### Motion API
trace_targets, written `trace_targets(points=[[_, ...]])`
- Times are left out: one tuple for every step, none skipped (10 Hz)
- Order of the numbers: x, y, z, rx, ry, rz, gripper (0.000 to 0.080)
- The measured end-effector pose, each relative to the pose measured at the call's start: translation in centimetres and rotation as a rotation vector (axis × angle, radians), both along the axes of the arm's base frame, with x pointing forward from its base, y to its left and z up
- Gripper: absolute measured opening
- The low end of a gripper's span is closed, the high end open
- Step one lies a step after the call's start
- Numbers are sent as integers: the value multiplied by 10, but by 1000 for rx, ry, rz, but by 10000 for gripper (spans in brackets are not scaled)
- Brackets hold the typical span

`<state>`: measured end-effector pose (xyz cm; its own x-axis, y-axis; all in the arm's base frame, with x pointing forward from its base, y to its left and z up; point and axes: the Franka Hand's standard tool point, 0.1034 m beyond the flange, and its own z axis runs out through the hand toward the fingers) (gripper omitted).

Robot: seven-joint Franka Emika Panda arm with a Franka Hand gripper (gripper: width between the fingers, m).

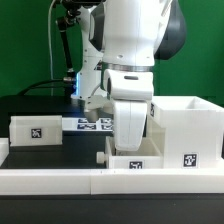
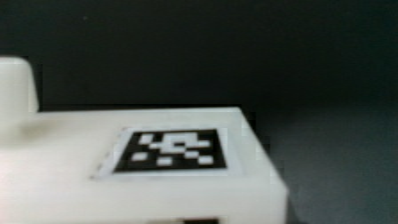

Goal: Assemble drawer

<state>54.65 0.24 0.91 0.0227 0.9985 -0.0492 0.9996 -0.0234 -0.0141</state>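
The drawer's tall white housing (image 1: 186, 122) stands at the exterior view's right, with a tag low on its front. One small tray (image 1: 36, 130) sits at the left. The other tray (image 1: 133, 160) sits front centre against the housing, with a tag on its front. My gripper (image 1: 131, 138) reaches straight down into this tray, and its fingertips are hidden behind the tray's wall. In the wrist view a white tagged part (image 2: 173, 150) fills the lower half, very close and blurred. The fingers do not show there.
The long low white border rail (image 1: 60, 181) runs along the front edge. The marker board (image 1: 90, 124) lies flat behind the trays. Another white part (image 2: 15, 90) shows at the wrist view's edge. The table is dark, with a green backdrop behind.
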Motion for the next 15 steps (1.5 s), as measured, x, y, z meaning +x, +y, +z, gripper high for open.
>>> trace_targets(points=[[0,-1,0,-1,-1,0,41],[0,-1,0,-1,1,-1,41],[0,-3,1,-5,22,-3,41],[1,-3,1,-4,18,-4,41],[0,-3,1,-4,18,-3,41],[-1,-4,-1,-2,8,1,41],[-1,-4,-1,-2,5,9,41],[-1,-2,-1,-3,5,17,41],[-1,-1,-1,-11,5,40,41],[-1,1,-1,-13,4,44,41],[0,2,-1,-15,4,50,41],[1,3,0,-15,1,53,41],[1,5,0,-15,0,51,41],[1,9,0,-14,0,54,41],[1,9,0,-14,0,53,41]])
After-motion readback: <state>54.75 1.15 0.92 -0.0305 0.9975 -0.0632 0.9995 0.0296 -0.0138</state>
